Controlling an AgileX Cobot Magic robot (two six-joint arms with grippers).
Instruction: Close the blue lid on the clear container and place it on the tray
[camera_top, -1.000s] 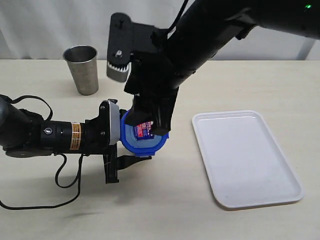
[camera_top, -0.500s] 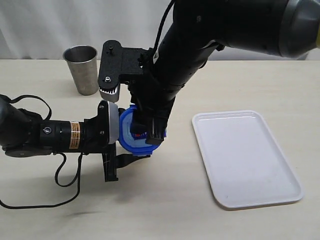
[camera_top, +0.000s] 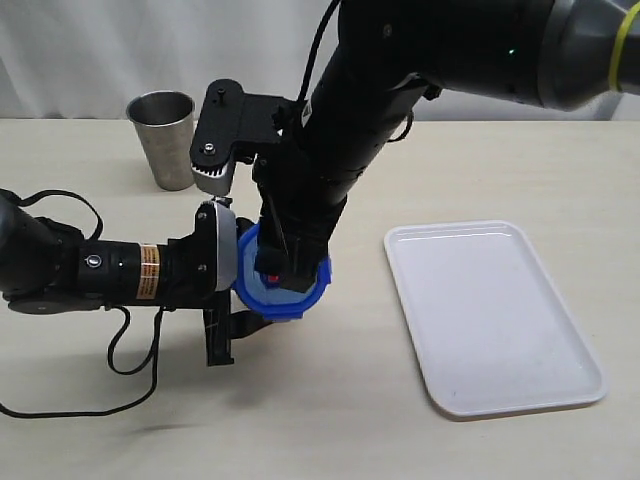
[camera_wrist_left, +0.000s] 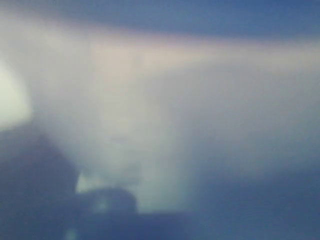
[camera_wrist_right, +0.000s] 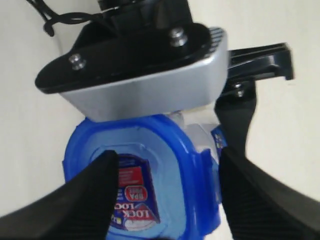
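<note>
The blue lid (camera_top: 262, 290) with its sticker sits on top of the clear container (camera_wrist_right: 200, 134), which is almost hidden beneath it in the exterior view. My left gripper (camera_top: 250, 305) lies level along the table and is shut on the container; one black finger (camera_wrist_right: 240, 115) runs down its side. The left wrist view shows only a blurred whitish wall of the container (camera_wrist_left: 150, 125). My right gripper (camera_wrist_right: 167, 165) hangs open over the lid (camera_wrist_right: 170, 150), one finger above the sticker and the other outside a flap. Whether it touches the lid I cannot tell.
The white tray (camera_top: 500, 330) lies on the table to the right of the lid. A shiny steel cup (camera_top: 165, 140) stands at the back left. The left arm's cable (camera_top: 130, 350) loops over the table near the front left.
The right arm has swung left and come down closer over the lid, hiding more of it. The lid has shifted slightly left. The left arm has not moved.
</note>
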